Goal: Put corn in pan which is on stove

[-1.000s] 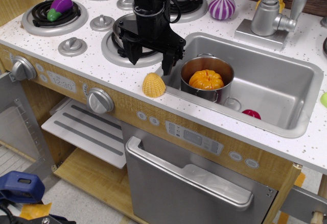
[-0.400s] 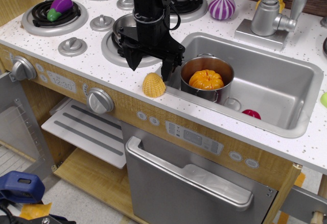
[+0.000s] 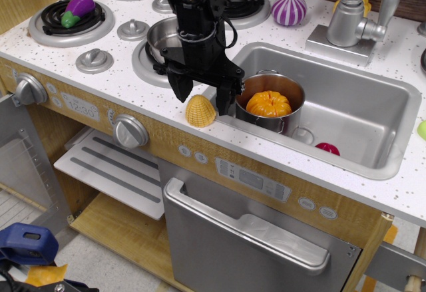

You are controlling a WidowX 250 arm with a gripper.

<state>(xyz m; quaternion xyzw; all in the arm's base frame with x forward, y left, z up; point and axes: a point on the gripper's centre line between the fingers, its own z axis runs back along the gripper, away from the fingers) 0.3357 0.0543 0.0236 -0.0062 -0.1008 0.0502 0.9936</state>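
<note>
The yellow ribbed corn [image 3: 200, 111] lies on the white speckled counter at the front edge, between the stove [image 3: 100, 39] and the sink. My black gripper [image 3: 204, 97] hangs just above it, open, one finger on either side of the corn's top, holding nothing. The small shiny steel pan [image 3: 162, 38] sits on the front right burner, just behind the gripper and partly hidden by it.
A taller steel pot [image 3: 269, 102] with an orange pumpkin toy stands in the sink [image 3: 359, 116] right of the gripper. A purple eggplant [image 3: 78, 8] lies on the left burner. A striped purple onion [image 3: 289, 8] and the faucet [image 3: 349, 19] are at the back.
The gripper has moved down a little, just above the corn. The corn has not moved.
</note>
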